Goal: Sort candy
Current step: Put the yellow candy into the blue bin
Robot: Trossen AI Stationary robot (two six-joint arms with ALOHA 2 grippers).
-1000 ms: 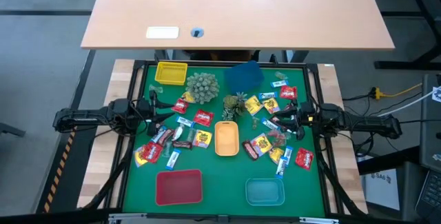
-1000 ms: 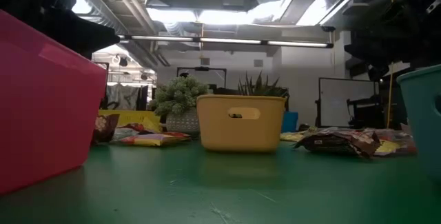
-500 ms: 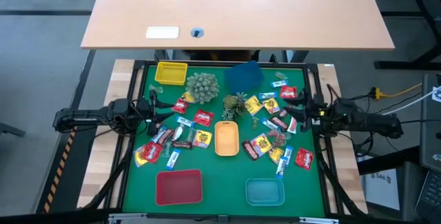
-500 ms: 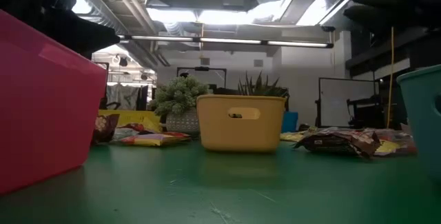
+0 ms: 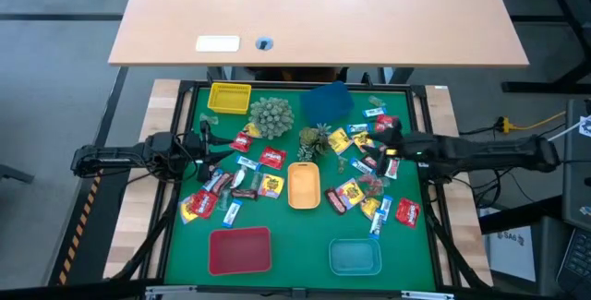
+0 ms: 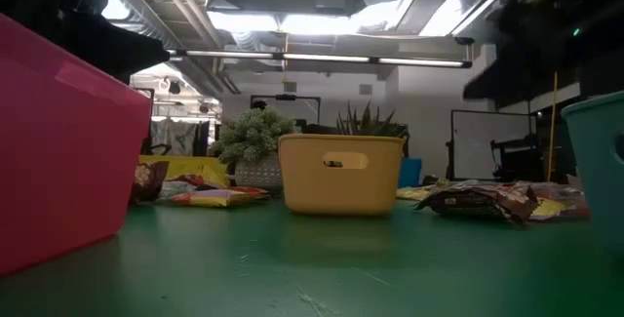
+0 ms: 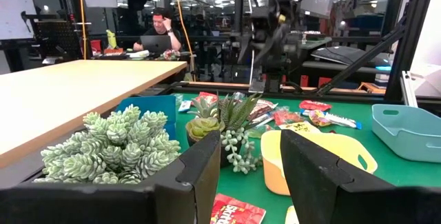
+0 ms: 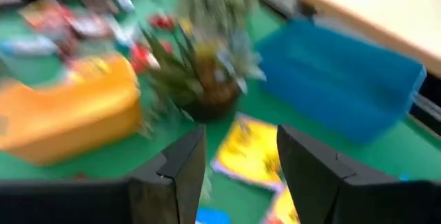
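Candy in red, yellow, blue-white and brown wrappers lies flat on the green mat in two clusters, one at the left (image 5: 231,186) and one at the right (image 5: 365,166). My left gripper (image 5: 205,148) stands open at the mat's left edge, level, nothing between its fingers (image 7: 251,148). My right gripper (image 5: 379,149) hangs open above the right cluster, tipped downward. A yellow candy (image 8: 249,151) lies on the mat below its gap (image 8: 241,138), untouched. The low view shows more candy (image 6: 487,200) behind the trays.
Small trays stand on the mat: yellow (image 5: 228,97) and blue (image 5: 325,102) at the far side, orange (image 5: 304,186) in the middle, red (image 5: 240,249) and teal (image 5: 355,256) at the near side. A spiky pale-green ball (image 5: 270,117) and a small succulent (image 5: 316,140) stand between.
My right gripper has reached from the mat's right edge toward the middle, sunk a little and tipped its fingers downward over the right candy cluster. Its fingers stay open. The candy has not moved.
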